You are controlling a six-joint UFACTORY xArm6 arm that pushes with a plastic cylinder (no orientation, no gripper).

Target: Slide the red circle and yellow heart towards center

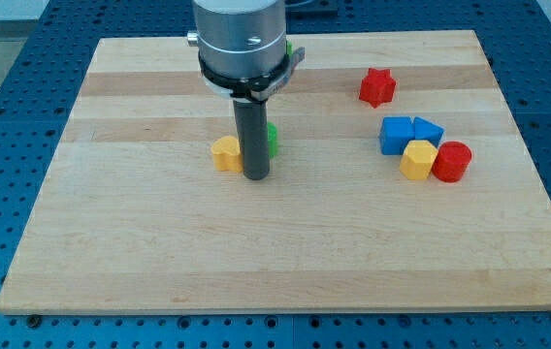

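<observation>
The red circle (452, 161) lies at the view's right, touching a yellow block (418, 160) on its left whose shape looks like a hexagon. A second yellow block (226, 153), which looks like the heart, lies near the board's middle. My tip (256, 177) stands on the board just right of this yellow block, touching or almost touching it. The red circle is far to the right of my tip.
A green block (272, 141) is partly hidden behind the rod. Two blue blocks (397, 135) (428, 130) sit just above the right yellow block. A red star (376, 87) lies at the upper right. The wooden board (111, 242) rests on a blue table.
</observation>
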